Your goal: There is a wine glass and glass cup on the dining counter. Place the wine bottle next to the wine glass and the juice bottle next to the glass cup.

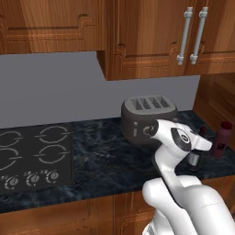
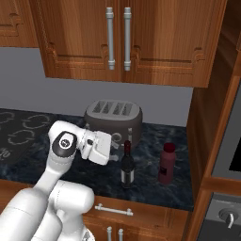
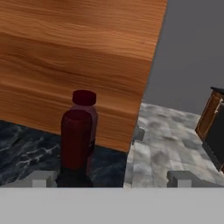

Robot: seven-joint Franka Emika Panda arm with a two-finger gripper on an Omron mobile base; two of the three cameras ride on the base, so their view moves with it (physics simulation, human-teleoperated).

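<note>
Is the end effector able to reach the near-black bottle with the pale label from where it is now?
Probably yes. The open end effector is level with the near-black labelled wine bottle, just to its side, with nothing between them. The slim dark-red juice bottle stands beyond it.

A domestic kitchen, rendered: a dark blue-black marbled counter carrying a built-in black four-ring stove with front knobs and a grey four-slot toaster, with carved brown wooden wall cabinets fitted with steel bar handles above a plain grey backsplash.
</note>
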